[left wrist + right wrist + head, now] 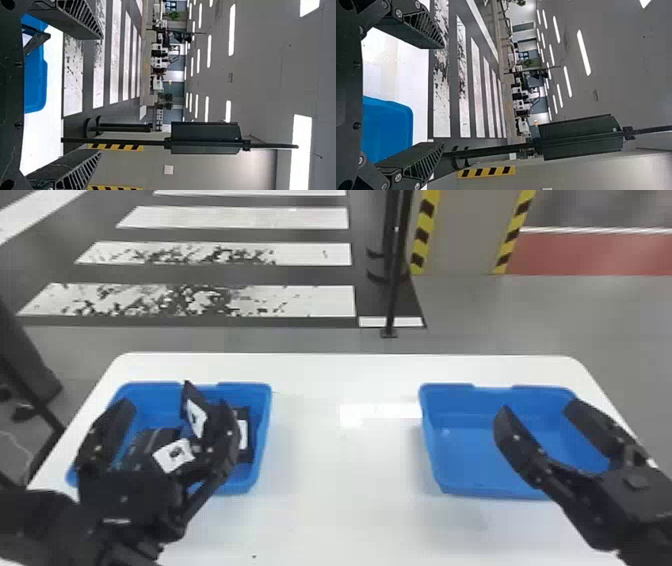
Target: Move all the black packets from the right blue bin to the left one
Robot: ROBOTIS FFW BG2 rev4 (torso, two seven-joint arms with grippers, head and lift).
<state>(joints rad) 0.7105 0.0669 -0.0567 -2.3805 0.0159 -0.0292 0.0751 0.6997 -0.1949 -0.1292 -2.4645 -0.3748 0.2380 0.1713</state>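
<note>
In the head view my left gripper (177, 410) stands open above the left blue bin (265, 410). Black packets with white labels lie in that bin: one (243, 430) by its right wall, one (194, 410) tilted up, another (172, 455) partly behind the gripper. Over the right blue bin (480, 465), whose visible floor is bare, my right gripper (540, 407) is open too. The left wrist view has the left gripper (101, 95) with fingers wide apart and the left bin (35, 87) beyond. In the right wrist view the right gripper (443, 95) holds nothing, near the right bin (387, 126).
Both bins stand on a white table (340, 480), with a wide stretch of tabletop between them. Behind the table are a black post (395, 265) and a column with yellow and black striped edges (460, 235).
</note>
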